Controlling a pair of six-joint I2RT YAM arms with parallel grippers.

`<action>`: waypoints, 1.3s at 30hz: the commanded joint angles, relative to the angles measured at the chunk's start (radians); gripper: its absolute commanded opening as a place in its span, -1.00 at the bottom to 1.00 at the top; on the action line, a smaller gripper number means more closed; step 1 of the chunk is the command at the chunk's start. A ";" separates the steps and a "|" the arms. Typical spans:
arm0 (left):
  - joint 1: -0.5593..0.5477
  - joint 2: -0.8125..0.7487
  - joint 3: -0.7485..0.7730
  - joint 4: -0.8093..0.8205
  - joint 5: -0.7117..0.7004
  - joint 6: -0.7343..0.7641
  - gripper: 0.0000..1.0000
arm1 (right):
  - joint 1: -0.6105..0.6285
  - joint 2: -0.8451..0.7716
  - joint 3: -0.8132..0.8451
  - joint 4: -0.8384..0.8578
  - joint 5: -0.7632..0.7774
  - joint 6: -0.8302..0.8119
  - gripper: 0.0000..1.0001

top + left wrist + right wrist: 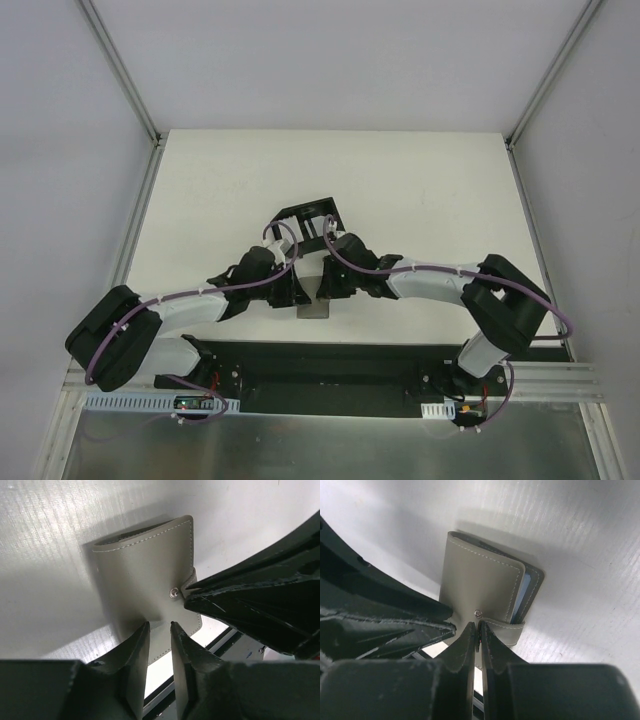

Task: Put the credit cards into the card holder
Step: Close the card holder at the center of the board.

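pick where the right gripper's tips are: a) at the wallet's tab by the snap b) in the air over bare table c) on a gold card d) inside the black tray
a: the right gripper is pinched at the tab of the wallet, just under the snap.

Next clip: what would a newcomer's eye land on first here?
The closed grey card holder at the centre of the table, caught between both arms: the right fingers pinch its closing tab by the snap, the left fingers are slightly open over it. Behind the arms stands a black tray.
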 commanded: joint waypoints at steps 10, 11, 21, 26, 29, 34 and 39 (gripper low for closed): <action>-0.018 -0.104 0.060 -0.208 -0.187 0.065 0.04 | -0.003 0.088 0.051 -0.104 0.017 -0.008 -0.82; -0.016 -0.099 0.066 -0.226 -0.208 0.071 0.06 | -0.003 0.090 0.053 -0.112 0.020 -0.009 -0.83; -0.007 0.065 0.134 -0.246 -0.234 0.028 0.05 | -0.009 0.076 0.042 -0.063 -0.009 -0.012 -0.75; -0.009 0.118 0.140 -0.245 -0.222 0.029 -0.10 | -0.010 0.054 0.039 -0.015 -0.026 0.008 -0.67; -0.019 0.131 0.123 -0.239 -0.214 0.029 -0.21 | -0.014 0.048 0.045 -0.010 -0.022 0.017 -0.63; -0.029 0.122 0.072 -0.223 -0.228 0.000 -0.27 | -0.017 0.031 0.035 0.016 -0.018 0.026 -0.46; -0.029 0.120 0.052 -0.219 -0.245 -0.017 -0.28 | -0.017 -0.018 -0.014 0.095 -0.032 0.042 -0.35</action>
